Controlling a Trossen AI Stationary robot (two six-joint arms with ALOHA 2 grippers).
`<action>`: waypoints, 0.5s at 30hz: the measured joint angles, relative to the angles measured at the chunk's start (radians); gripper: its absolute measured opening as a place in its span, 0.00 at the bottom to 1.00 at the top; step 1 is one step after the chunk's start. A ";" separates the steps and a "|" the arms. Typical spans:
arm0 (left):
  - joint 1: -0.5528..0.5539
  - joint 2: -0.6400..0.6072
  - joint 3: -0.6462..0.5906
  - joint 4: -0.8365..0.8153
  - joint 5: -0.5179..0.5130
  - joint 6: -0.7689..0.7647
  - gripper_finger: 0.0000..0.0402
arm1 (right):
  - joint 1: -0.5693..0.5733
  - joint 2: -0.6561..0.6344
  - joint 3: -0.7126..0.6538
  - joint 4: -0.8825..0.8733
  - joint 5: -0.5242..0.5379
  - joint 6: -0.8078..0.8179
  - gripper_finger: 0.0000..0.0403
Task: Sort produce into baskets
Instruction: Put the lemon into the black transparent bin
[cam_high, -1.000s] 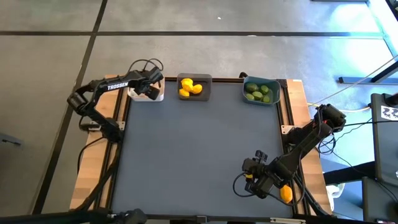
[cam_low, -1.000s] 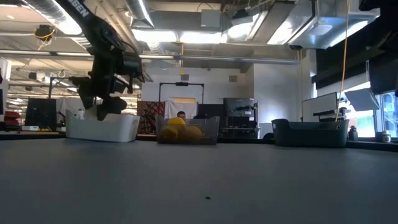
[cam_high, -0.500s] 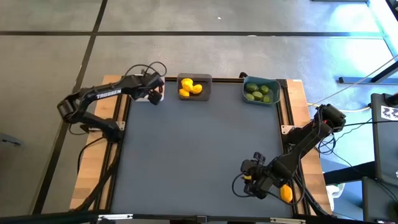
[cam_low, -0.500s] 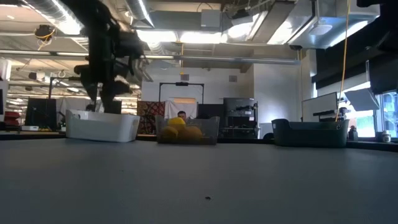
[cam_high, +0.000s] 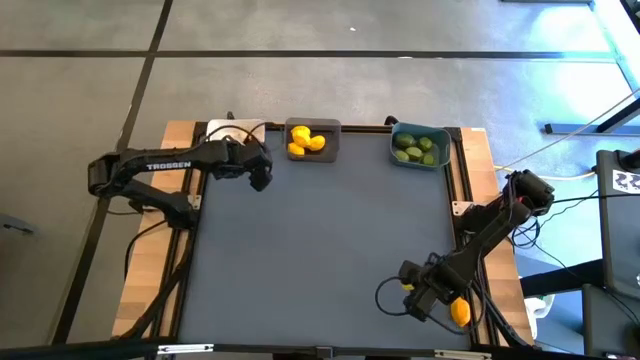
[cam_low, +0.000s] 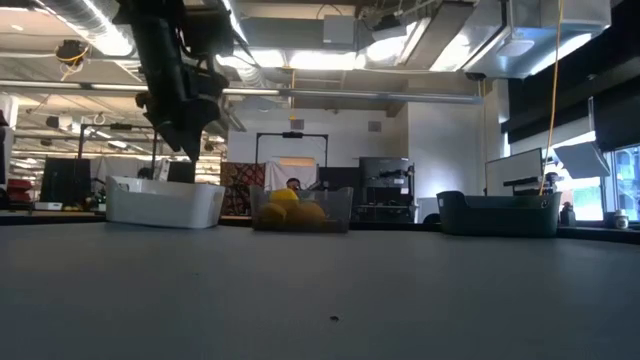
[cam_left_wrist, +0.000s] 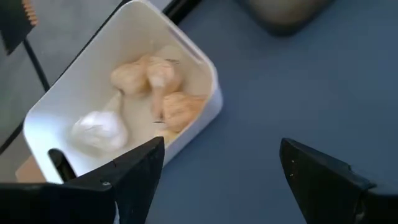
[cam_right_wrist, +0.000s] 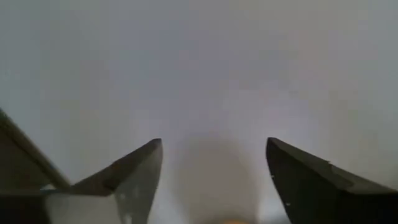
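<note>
Three baskets stand along the far edge. The white basket holds several garlic bulbs. The dark grey basket holds yellow fruits. The teal basket holds green fruits. My left gripper hangs open over the mat, just near-right of the white basket. My right gripper points down, open, above bare mat at the near right. One yellow-orange fruit lies at the table's right border beside it, partly under that arm.
The dark mat stretches bare between the baskets and the near edge. Wooden borders and rails run along both sides. Cables loop beside my right arm. In the low view the white basket stands below my left arm.
My left gripper has drawn back from over the white basket toward the table's near edge and a little right, rising as it went; it stays open and carries nothing. My right gripper has moved a little toward the near right and turned at the wrist.
</note>
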 joint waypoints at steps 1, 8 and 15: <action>-0.013 0.000 0.000 0.000 0.000 0.000 0.79 | 0.007 0.005 0.000 -0.016 -0.055 0.001 0.74; -0.076 0.000 0.000 0.000 0.000 -0.034 0.79 | 0.065 0.014 0.000 -0.048 -0.277 0.156 0.83; -0.110 0.000 0.000 0.000 0.000 -0.043 0.79 | 0.119 0.014 0.000 -0.049 -0.342 0.312 0.80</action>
